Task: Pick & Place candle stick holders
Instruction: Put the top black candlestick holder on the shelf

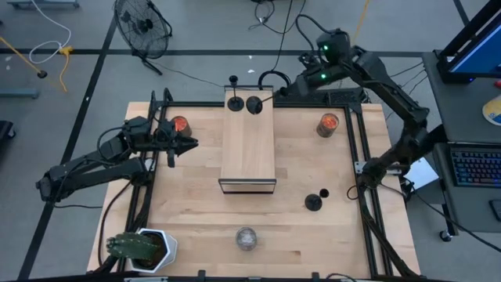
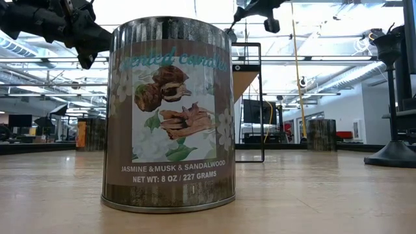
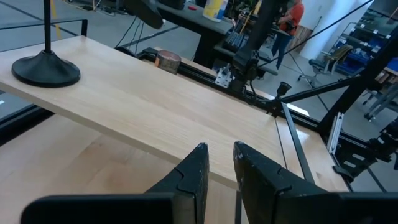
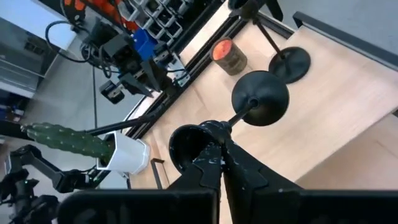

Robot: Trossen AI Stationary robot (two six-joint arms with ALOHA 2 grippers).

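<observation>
One black candle stick holder [image 1: 233, 98] stands upright on its disc base at the far end of the raised wooden platform [image 1: 247, 149]. My right gripper [image 1: 270, 94] is shut on a second holder [image 1: 254, 103] right beside it, over the platform's far end. A third holder [image 1: 314, 202] stands on the table at the near right. My left gripper [image 1: 190, 142] hovers left of the platform, fingers nearly together and empty; it also shows in the left wrist view [image 3: 221, 165]. My right gripper pinches the holder's thin stem near its cup end [image 4: 214, 130] between its two fingers. The fingers come slanting down from the table's far right. The holder sits tilted, its disc base [image 4: 260, 96] pointing away from the fingers. Whether the base touches the platform I cannot tell.
Two brownish jars with orange tops stand at the far left [image 1: 179, 124] and far right [image 1: 328, 124]. A silvery tin [image 1: 246, 238] stands near the front edge, filling the low view [image 2: 169, 114]. A cactus in a white pot [image 1: 145, 249] sits at the near left corner.
</observation>
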